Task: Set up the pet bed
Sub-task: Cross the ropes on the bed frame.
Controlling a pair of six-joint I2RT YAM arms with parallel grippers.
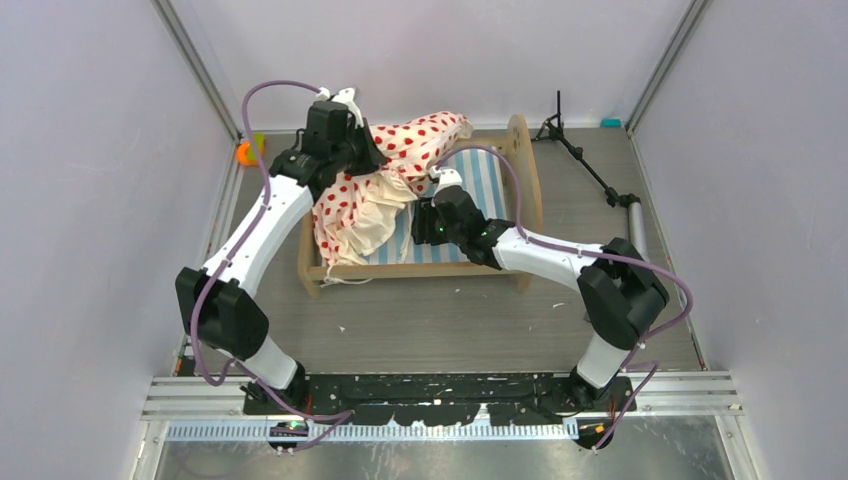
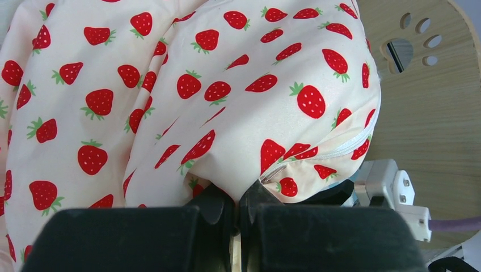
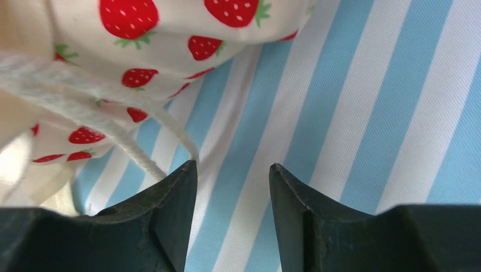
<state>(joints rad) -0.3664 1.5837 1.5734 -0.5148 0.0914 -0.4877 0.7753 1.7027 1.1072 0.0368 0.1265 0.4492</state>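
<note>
We look down on a grey wood-grain surface (image 1: pixel 430 330) boxed in by plain pale walls (image 1: pixel 90 150) under even light; a black tripod stand (image 1: pixel 585 165) sits at the far right, a small orange object (image 1: pixel 244 152) in the far left corner.

Red strawberries on cream, over blue and white stripes

The bedding (image 2: pixel 227 85) is cream, scattered with red strawberries that have green leaf caps and pale seeds. Under it the mattress (image 3: pixel 368 113) runs in light-blue and white stripes inside the pale-wood bed frame (image 1: pixel 410 270). Left of the frame sits a small orange object (image 1: pixel 244 152). Right of it are a black tripod stand (image 1: pixel 580 155) and a teal object (image 1: pixel 610 123). The floor (image 1: pixel 450 330) around the frame is grey.
</note>
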